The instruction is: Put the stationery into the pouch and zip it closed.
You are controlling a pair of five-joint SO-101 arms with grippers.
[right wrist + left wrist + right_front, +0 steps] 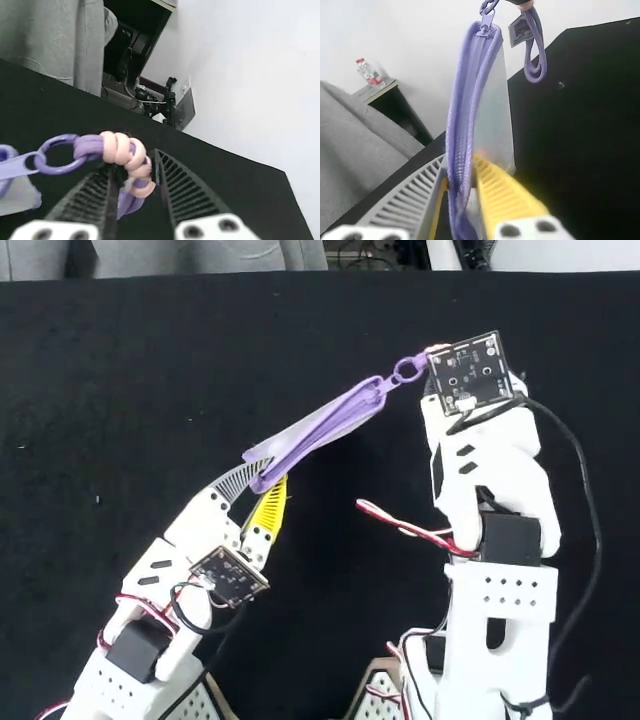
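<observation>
A purple zip pouch (320, 430) with a clear side hangs stretched in the air between the two arms. My left gripper (265, 480), with one grey and one yellow finger, is shut on the pouch's lower end (460, 195). The zip teeth (470, 100) run up from there to the slider and ring (489, 7). My right gripper (432, 358) is shut on the purple and pink cord loop (127, 157) tied to the zip ring (55, 154). The zip looks closed along its visible length. What lies inside the pouch is hidden.
The black table (120, 390) spreads out around both arms. A red and white wire (400, 525) hangs off the right arm. A grey couch (355, 150) and a side table with a bottle (370, 75) stand beyond the table edge.
</observation>
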